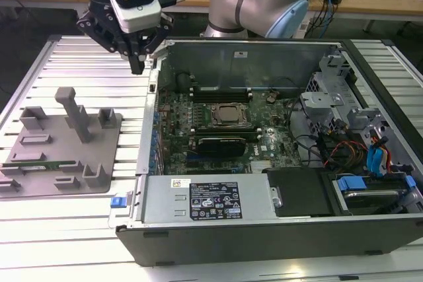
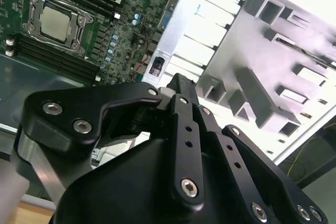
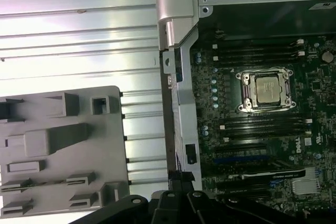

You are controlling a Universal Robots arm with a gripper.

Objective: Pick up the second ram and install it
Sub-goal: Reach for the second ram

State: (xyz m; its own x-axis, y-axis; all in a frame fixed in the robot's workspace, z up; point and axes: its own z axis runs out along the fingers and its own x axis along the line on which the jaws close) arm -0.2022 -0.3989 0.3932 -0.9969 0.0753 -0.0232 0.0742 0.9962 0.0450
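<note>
Hovering over slatted table (image 1: 79, 64) beside computer case (image 1: 264, 226), my claw (image 1: 137, 65) clenched, empty; second ram (image 1: 33, 162) lying in grey fixture (image 1: 99, 186), well apart.

One open computer case (image 1: 264, 236) is counted, one processor socket (image 1: 229, 115), one black expansion card (image 1: 228, 143), one grey fixture tray (image 1: 109, 153). One green ram stick (image 1: 33, 162) is spotted, and one gripper (image 1: 138, 67) is tallied.
</note>
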